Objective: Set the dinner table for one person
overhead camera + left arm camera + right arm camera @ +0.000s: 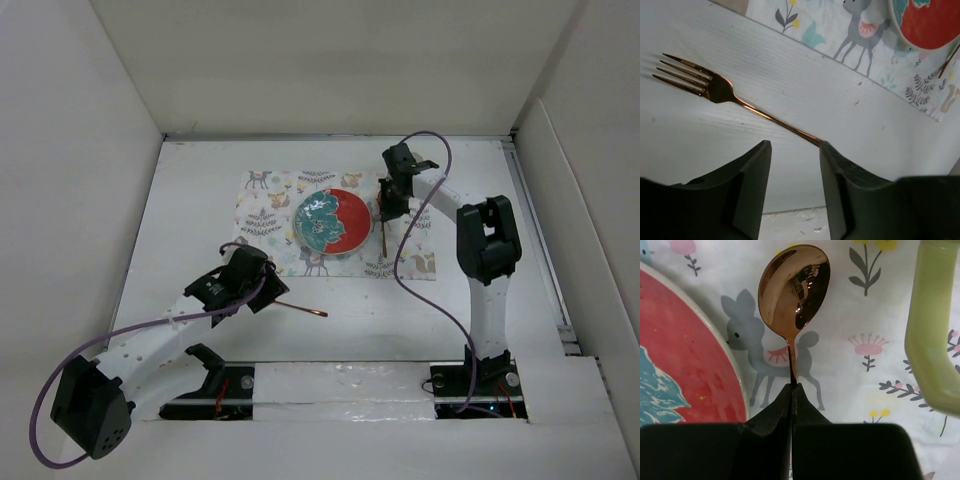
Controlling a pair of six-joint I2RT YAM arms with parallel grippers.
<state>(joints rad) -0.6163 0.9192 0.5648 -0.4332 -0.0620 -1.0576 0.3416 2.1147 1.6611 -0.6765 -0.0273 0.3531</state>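
Note:
A copper fork (715, 87) lies on the white dinner table (450, 310) in front of the placemat; it also shows in the top view (303, 309). My left gripper (794, 147) is open just behind it, and the handle's end runs up to the right fingertip (827, 150). My right gripper (791, 387) is shut on the handle of a copper spoon (794, 287). It holds the spoon over the animal-print placemat (860, 380), just right of the red and teal plate (685, 355). In the top view the right gripper (390, 200) is at the plate's (332, 221) right edge.
The placemat (270, 215) lies at the table's middle back. A light green curved object (932, 330) sits right of the spoon. White panel walls (80, 200) border the table on three sides. Purple cables loop off both arms.

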